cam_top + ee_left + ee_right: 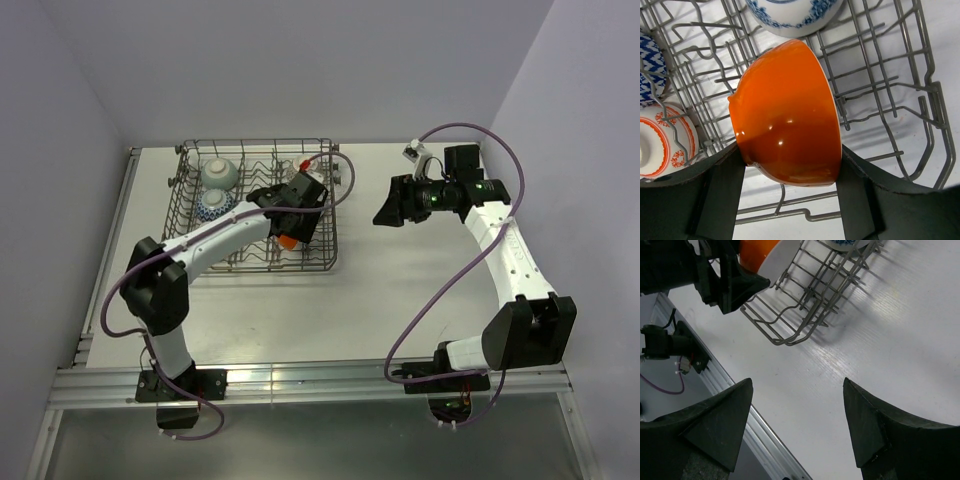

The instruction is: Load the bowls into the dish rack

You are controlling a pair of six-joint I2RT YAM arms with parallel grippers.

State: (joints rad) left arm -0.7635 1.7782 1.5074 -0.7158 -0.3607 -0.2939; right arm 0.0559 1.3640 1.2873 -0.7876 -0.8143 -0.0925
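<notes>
Currently the left gripper [790, 167] is clamped on the orange-glazed bowl [785, 115], one finger [722, 192] on the foot side and the other against the white rim side. The bowl is tipped on edge and hangs just above the wires of the dish rack [250, 142], near the rack's right end. Close beside it in the rack sit a red-orange patterned bowl [660, 140] and a blue-white patterned bowl [790, 12]. Judged from its gloss, the held bowl is rigid, slick ceramic, fairly weighty for its size and liable to chip against the wire. From foot to rim, as now taken, seems the soundest hold, since the glaze gives the pads little bite. The right gripper [797, 385] stands spread and empty over the bare table [880, 330], well apart from the rack.
</notes>
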